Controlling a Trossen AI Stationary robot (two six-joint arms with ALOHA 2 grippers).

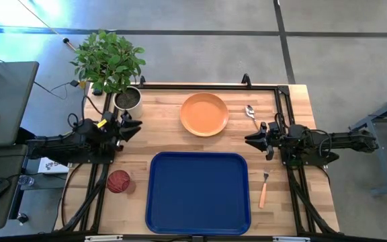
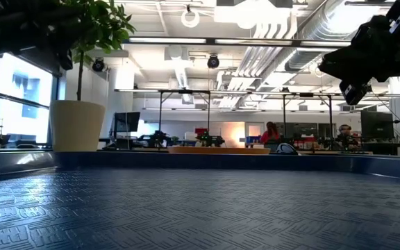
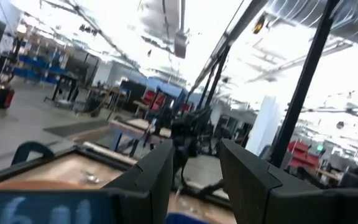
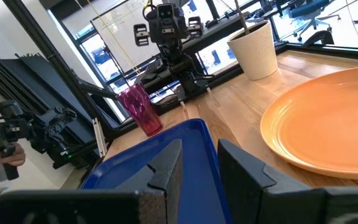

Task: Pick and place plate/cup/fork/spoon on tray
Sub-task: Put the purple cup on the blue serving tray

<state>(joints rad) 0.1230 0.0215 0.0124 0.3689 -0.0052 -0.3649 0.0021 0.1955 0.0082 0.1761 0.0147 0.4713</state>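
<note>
Two tools hover slightly parted, holding nothing: the right tool (image 1: pixel 254 140) and the left tool (image 1: pixel 135 127). Just beyond the right tool's tips lies the plate (image 1: pixel 204 113), probably light, stiff and slick; its raised rim looks like the best hold. Beside that tool are the spoon (image 1: pixel 251 114) and fork (image 1: pixel 263 189). Near the left tool stands the cup (image 1: pixel 119 181). Between both tools, the tray (image 1: pixel 198 192) holds nothing on the surface (image 1: pixel 160 134).

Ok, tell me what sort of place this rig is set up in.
Probably a robotics lab or open-plan workshop. The low view shows exposed silver ceiling ducts and rows of dark-framed workbenches with seated people. The butcher-block wooden table stands on bare grey concrete floor, monitors nearby.
</note>
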